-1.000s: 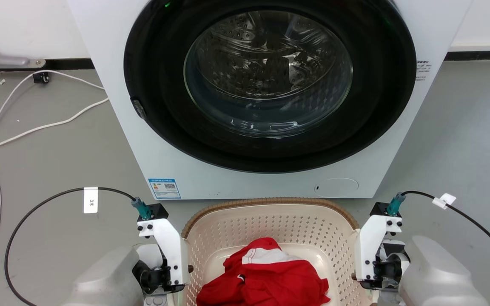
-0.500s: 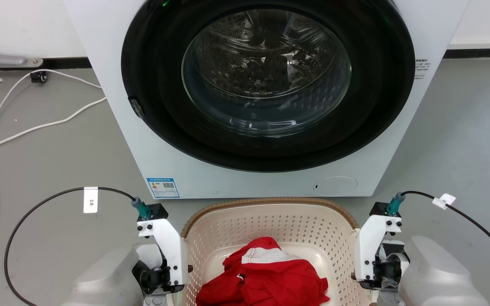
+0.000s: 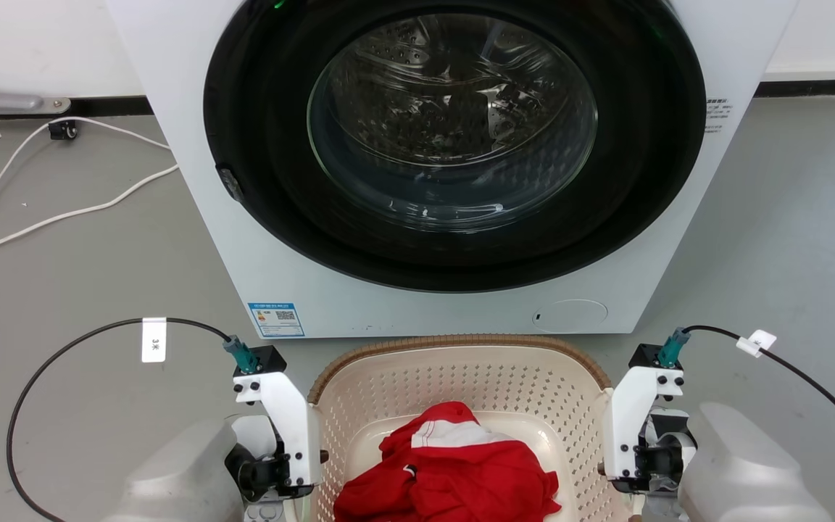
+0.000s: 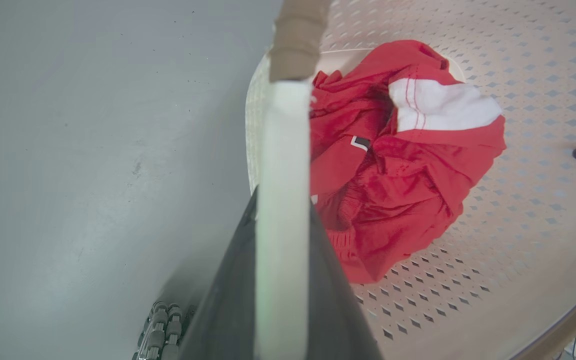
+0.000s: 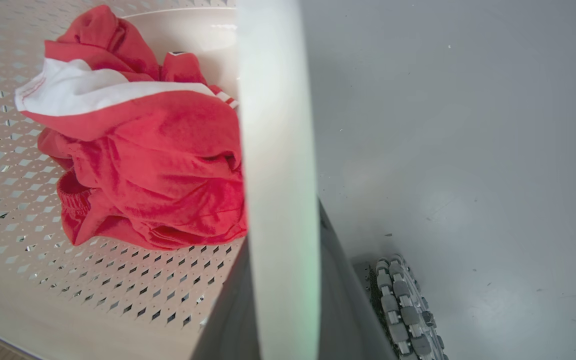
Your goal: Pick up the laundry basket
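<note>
Grey floor (image 3: 84, 275); white washing machine (image 3: 388, 319) far centre, door shut. Laundry basket (image 3: 461, 377) near centre, just before the machine, crumpled red-and-white garment (image 3: 454, 478) inside. Left fingers (image 4: 230, 305) narrow, clamped on basket's white left handle (image 4: 283, 150). Right fingers (image 5: 340, 300) likewise on right handle (image 5: 278, 150). Whether basket rests on floor: cannot tell.

Dead ahead stood washing machine (image 3: 243, 239), round door shut, drum dark behind glass. Right before it sat laundry basket (image 3: 461, 342), brown rim near machine's foot, red garment (image 3: 454, 482) with white panel heaped inside. At basket's left wall, left gripper (image 3: 303, 464); at right wall, right gripper (image 3: 606, 470); fingers hidden. Black cables (image 3: 62, 355) looped off both wrists over grey floor (image 3: 787, 239).
</note>
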Controlling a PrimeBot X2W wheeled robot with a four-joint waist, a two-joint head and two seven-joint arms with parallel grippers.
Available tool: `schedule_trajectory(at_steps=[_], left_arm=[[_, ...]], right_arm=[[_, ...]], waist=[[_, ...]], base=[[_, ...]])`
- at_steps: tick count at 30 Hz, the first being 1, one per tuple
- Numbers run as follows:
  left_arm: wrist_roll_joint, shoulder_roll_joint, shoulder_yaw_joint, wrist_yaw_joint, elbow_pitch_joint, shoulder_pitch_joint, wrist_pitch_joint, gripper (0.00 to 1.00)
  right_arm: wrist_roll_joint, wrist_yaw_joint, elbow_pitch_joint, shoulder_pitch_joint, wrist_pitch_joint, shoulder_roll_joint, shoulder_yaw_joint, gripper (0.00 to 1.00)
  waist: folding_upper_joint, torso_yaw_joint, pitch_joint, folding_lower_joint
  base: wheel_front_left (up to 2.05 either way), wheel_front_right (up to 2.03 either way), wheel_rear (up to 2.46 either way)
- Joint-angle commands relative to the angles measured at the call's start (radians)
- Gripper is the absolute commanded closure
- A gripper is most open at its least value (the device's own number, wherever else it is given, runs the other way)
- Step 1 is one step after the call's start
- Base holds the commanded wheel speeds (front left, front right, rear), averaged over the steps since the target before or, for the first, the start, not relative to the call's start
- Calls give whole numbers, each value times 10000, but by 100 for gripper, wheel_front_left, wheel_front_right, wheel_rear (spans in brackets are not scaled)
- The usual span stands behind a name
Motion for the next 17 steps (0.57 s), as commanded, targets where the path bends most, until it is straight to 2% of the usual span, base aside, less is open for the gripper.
schedule_trajectory(at_steps=[1, 17], left_arm=[[-80, -59, -24, -80, -100, -84, -33, 100], [-157, 3, -192, -81, -141, -178, -73, 100]], right_arm=[[-11, 31, -38, -22, -58, 46, -25, 100], [-33, 29, -38, -176, -204, 46, 10, 100]], waist=[[-1, -1, -1, 0], [-1, 7, 88, 0]], base=[[0, 0, 0], [0, 0, 0]])
